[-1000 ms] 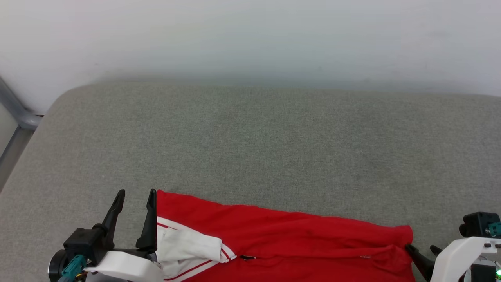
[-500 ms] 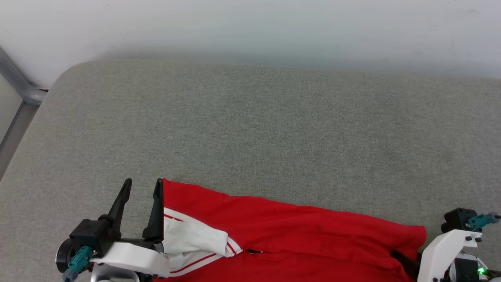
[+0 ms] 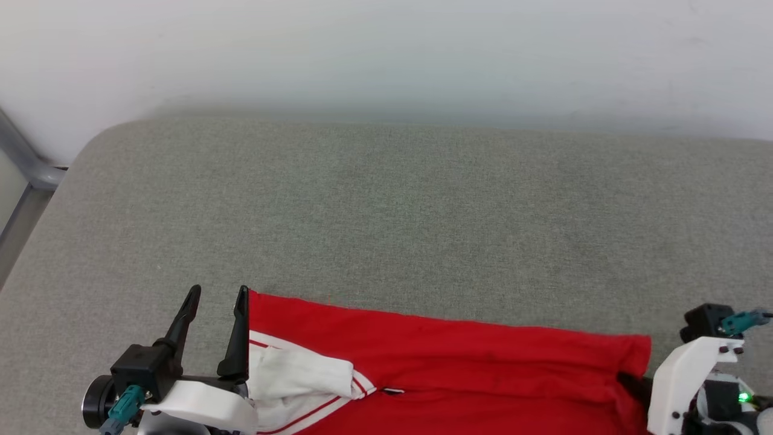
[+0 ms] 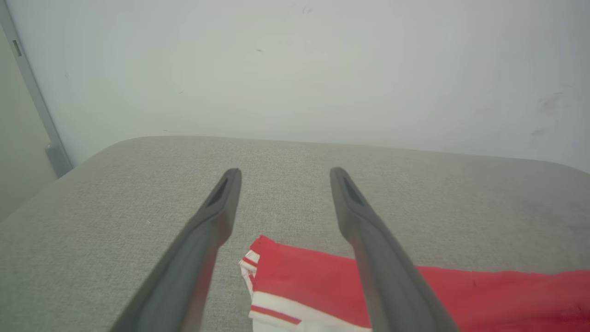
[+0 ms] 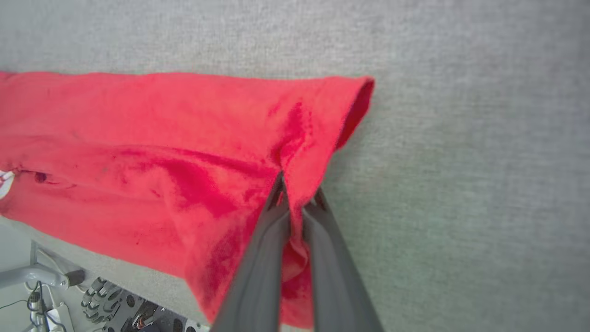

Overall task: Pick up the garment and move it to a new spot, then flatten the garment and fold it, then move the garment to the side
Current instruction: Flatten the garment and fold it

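Our right claw pinches a red fold of the garment; our left claw stands open, holding nothing.

The right claw's two dark fingers are almost together, a ridge of red cloth squeezed between them near the garment's right end. Our left claw's fingers are spread wide and point toward the pale wall; the inner one runs just beside the garment's left edge, and we cannot tell whether it touches. There a white sleeve with red-striped trim lies folded over the red. The garment lies along the near side of the grey fabric surface, its lower part cut off by the head view's bottom edge, where a dark right fingertip shows beside a white gripper part.
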Robot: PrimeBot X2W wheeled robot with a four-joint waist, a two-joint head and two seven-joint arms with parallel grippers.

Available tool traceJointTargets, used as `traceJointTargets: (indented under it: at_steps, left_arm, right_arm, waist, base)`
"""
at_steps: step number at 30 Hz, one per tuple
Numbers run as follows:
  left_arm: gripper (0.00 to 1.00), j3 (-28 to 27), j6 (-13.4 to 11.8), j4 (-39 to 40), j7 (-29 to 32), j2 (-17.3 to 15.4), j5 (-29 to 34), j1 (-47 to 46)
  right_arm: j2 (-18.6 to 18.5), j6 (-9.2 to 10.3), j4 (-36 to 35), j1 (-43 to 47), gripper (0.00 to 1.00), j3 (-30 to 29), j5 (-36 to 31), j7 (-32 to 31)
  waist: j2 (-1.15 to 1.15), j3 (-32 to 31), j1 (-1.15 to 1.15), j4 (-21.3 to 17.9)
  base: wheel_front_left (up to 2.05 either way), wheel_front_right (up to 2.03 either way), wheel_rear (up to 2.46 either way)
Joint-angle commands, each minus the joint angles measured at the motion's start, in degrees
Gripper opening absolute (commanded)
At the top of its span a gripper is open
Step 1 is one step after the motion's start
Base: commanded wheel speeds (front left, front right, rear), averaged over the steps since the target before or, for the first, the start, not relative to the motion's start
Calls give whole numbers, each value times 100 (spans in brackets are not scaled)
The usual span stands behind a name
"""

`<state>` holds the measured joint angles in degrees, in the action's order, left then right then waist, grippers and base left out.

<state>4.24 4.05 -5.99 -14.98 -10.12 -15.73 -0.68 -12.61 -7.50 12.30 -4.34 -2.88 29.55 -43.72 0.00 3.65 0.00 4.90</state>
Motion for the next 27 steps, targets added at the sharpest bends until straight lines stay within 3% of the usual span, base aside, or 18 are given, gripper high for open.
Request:
traceJointTargets:
  at_steps: [1, 8, 15, 20, 27]
  left_arm:
    - [100, -28, 8, -1, -24, 22, 46, 47]
    - [100, -59, 43, -4, -24, 53, 132, 146]
    - [100, -46, 65, -35, -24, 98, 182, 206]
    - [100, -71, 92, -68, -24, 112, 189, 233]
    - [100, -34, 120, -123, -24, 113, 233, 169]
  right_arm:
    - [-101, 2, -36, -84, 0, -70, 14, 46]
    - [-377, 3, 11, -159, 0, -805, -153, -85]
    - [-251, 2, -222, 158, 0, -1879, -460, -595]
    - [207, 2, -464, 184, 0, -2272, -213, -1313]
    - [924, 2, -875, -90, 0, -2658, 995, -2649]
  waist:
    - [0, -60, 0, -59]
    - [0, -181, 0, -206]
    - [0, -254, 0, -250]
    - [0, -294, 0, -293]
    - [0, -328, 0, -268]
  base:
    - [0, 0, 0]
    - [0, 0, 0]
    - [0, 0, 0]
    - [0, 0, 0]
    - [0, 0, 0]
